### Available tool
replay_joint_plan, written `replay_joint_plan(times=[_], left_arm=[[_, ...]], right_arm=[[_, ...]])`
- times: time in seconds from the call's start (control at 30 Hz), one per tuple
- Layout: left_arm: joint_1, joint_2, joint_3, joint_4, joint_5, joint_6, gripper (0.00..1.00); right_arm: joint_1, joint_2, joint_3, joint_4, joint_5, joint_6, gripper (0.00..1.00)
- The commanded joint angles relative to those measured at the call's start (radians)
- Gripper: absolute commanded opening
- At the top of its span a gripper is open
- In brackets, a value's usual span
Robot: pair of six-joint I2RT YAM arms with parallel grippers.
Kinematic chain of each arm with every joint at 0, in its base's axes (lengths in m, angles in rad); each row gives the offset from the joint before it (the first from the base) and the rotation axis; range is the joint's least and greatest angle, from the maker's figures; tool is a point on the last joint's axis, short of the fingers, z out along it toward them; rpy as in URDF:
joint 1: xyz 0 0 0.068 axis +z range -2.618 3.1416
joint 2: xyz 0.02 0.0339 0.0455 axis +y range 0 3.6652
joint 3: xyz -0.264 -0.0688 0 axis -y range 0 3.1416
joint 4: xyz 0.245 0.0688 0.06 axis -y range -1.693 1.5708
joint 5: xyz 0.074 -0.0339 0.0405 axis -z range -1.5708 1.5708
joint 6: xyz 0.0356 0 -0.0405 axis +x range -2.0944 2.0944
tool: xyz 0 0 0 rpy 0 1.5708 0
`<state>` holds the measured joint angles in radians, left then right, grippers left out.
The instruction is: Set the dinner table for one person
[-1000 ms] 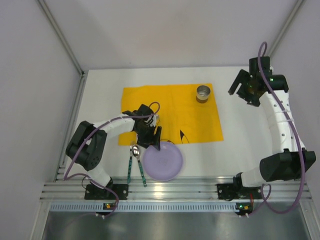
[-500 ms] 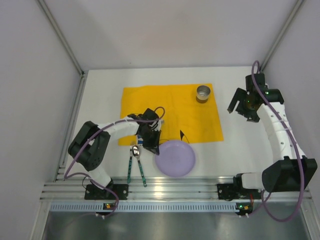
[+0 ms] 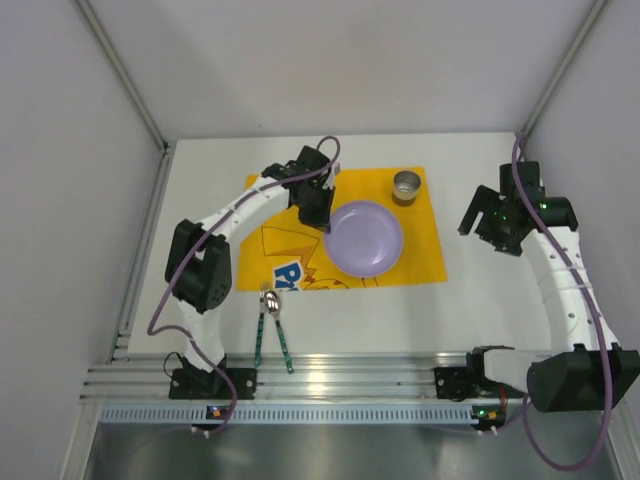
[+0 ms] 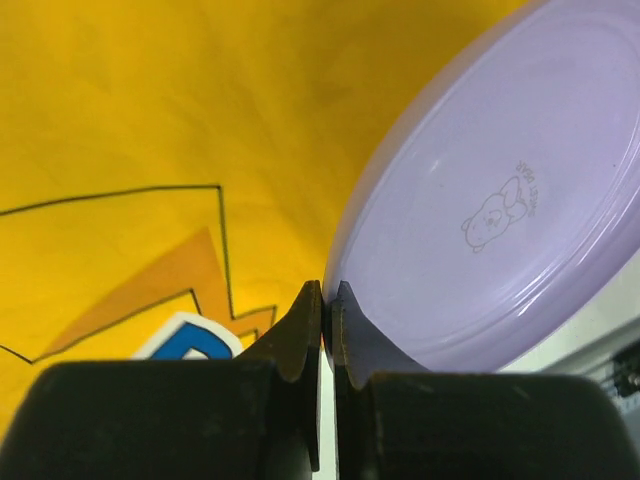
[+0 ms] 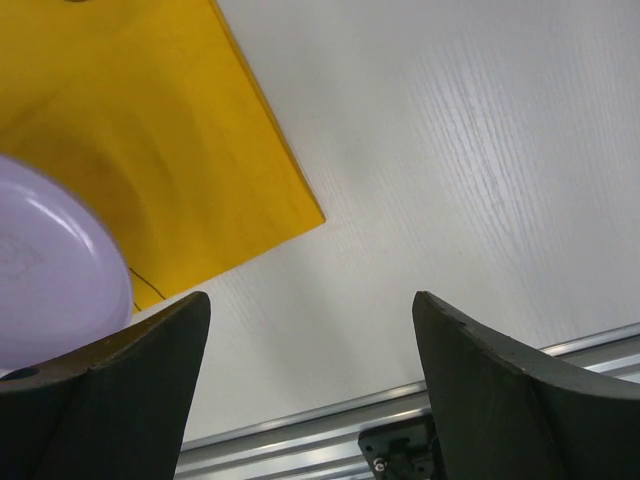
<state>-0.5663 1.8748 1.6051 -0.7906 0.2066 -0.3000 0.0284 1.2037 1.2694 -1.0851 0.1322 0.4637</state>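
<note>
**A:** Logging the top view from the left. Where is the bench, and what is on it?

**B:** The white bench (image 3: 200, 190) fills the middle of the frame, from the rail at the bottom up to the back wall. A spoon (image 3: 271, 301) and a second teal-handled piece (image 3: 284, 345) lie at lower left, just below the yellow placemat (image 3: 425, 258). I cannot tell what kind of utensil the second piece is.

**A:** Left gripper?

**B:** The left gripper (image 3: 318, 212) is above centre, over the placemat. Its jaws are closed almost fully, pinching the near rim of the lilac plate (image 3: 364, 238). The wrist view shows the plate tilted. I cannot tell whether its far edge touches the cloth.

**A:** Further right?

**B:** A small metal cup (image 3: 407, 186) stands at the placemat's upper right corner, near the plate but apart from it. The right gripper (image 3: 497, 222) hangs at mid-right over bare bench, jaws wide apart and holding nothing.

**A:** Step in hand?

**B:** My judgement is that the plate is being placed on the placemat. The next move calls for levelling the plate, lowering it flat clear of the cup, then letting go of the rim. The cutlery is not yet set beside it.
</note>
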Motion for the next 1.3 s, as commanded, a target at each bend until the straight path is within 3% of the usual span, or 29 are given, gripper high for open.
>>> replay_joint_plan(times=[0.0, 0.3, 0.5, 0.57, 0.63, 0.67, 0.7, 0.83, 0.87, 0.97, 1.1, 1.27], left_arm=[[0.063, 0.118, 0.102, -0.078, -0.068, 0.007, 0.00], [0.198, 0.236, 0.167, 0.002, -0.070, -0.059, 0.00], [0.220, 0.300, 0.229, 0.010, -0.071, -0.106, 0.00], [0.220, 0.316, 0.240, -0.002, -0.084, -0.111, 0.18], [0.220, 0.308, 0.230, -0.013, -0.117, -0.119, 0.53], [0.220, 0.301, 0.220, -0.013, -0.125, -0.120, 0.79], [0.221, 0.288, 0.211, -0.012, -0.137, -0.123, 0.98], [0.252, 0.196, 0.177, -0.030, -0.188, -0.156, 0.98], [0.256, 0.146, 0.177, -0.032, -0.197, -0.157, 0.98], [0.289, 0.072, 0.184, -0.073, -0.333, -0.149, 0.98], [0.345, -0.058, 0.141, -0.105, -0.409, -0.133, 0.98], [0.431, -0.204, -0.029, -0.069, -0.395, -0.129, 0.98]], right_arm=[[-0.012, -0.073, -0.027, 0.024, -0.061, -0.014, 0.82], [-0.010, -0.168, -0.111, 0.027, -0.128, -0.017, 0.81], [0.033, -0.213, -0.168, 0.094, -0.304, -0.060, 0.81], [0.076, -0.211, -0.183, 0.149, -0.439, -0.085, 0.84], [0.132, -0.193, -0.186, 0.174, -0.534, -0.099, 0.89], [0.218, -0.182, -0.171, 0.192, -0.542, -0.109, 0.89], [0.272, -0.153, -0.159, 0.200, -0.539, -0.112, 0.89], [0.574, -0.021, -0.072, 0.249, -0.474, -0.094, 0.91], [0.699, 0.020, -0.012, 0.254, -0.451, -0.082, 0.90], [0.909, 0.228, 0.099, 0.234, -0.376, -0.077, 0.88], [1.062, 0.527, 0.283, 0.200, -0.330, -0.059, 0.81], [1.131, 0.704, 0.355, 0.220, -0.299, 0.013, 0.69]])
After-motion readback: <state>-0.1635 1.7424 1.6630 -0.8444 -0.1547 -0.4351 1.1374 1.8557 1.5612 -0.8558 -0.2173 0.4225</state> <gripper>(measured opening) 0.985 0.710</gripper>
